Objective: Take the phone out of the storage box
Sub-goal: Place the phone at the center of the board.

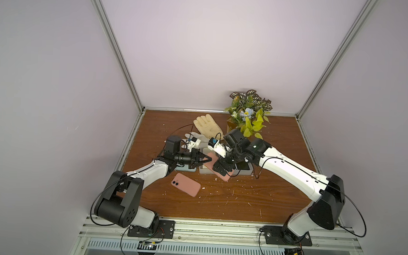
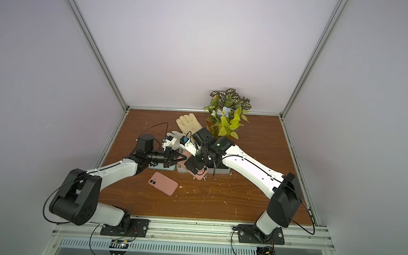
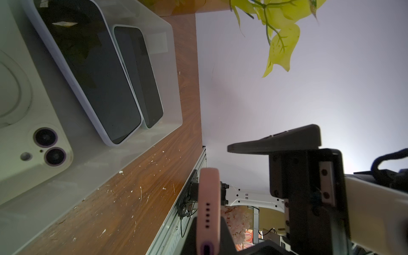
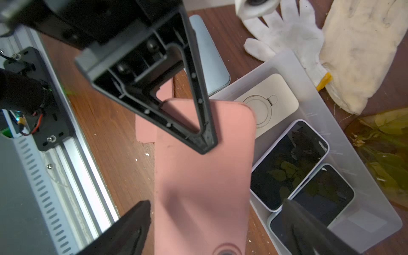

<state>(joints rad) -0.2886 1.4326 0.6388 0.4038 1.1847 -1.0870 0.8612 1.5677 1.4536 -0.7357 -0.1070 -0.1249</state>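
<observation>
A pink phone [image 1: 225,177] [image 4: 203,187] hangs tilted over the near-left corner of the storage box [image 1: 245,173] [image 4: 364,198]. My left gripper [image 1: 210,159] [image 3: 208,227] is shut on the phone's end, and its thin edge [image 3: 208,198] shows between the fingers. My right gripper [image 1: 222,168] [image 4: 215,204] is open. Its fingers stand apart on either side of the phone's other end, with a gap on each side. Inside the box lie a cream phone [image 4: 269,103] and two dark-screened phones [image 4: 287,163] [image 4: 322,194].
A second pink phone [image 1: 185,184] lies on the wooden table in front of the box. A blue-grey phone [image 1: 184,168] lies under my left wrist. A cream glove [image 1: 206,125] and a white glove [image 1: 193,136] lie behind the box. A potted plant [image 1: 249,116] stands at the back.
</observation>
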